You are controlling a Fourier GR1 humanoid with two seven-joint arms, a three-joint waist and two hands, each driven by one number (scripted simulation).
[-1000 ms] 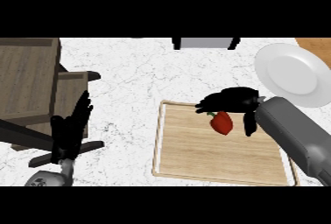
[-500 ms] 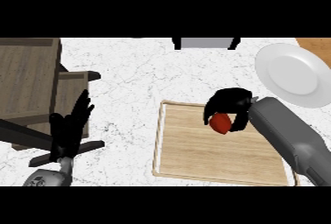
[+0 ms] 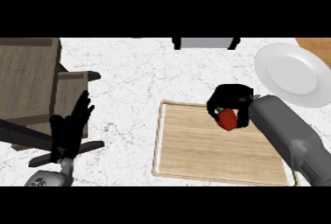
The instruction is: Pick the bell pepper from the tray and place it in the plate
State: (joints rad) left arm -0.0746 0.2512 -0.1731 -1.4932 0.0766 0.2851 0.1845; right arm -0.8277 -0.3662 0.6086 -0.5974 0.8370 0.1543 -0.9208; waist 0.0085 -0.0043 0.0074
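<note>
Step in hand: grasp and lift; right hand [image 3: 231,99] has its fingers [image 3: 213,109] curled round the pepper [image 3: 227,119], which sits over the tray's [image 3: 213,157] upper middle, whether clear of the wood I cannot tell. Next move, by my reading: carry it up and right of the tray to the plate [image 3: 294,74], then uncurl. Left hand [image 3: 70,127] rests left of the tray over the worktop [image 3: 149,74], fingers straight.

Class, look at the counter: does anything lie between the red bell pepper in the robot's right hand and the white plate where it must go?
Nothing visible does. The right hand curls round the bell pepper over the tray; the plate lies up and right, with only bare counter between.
</note>
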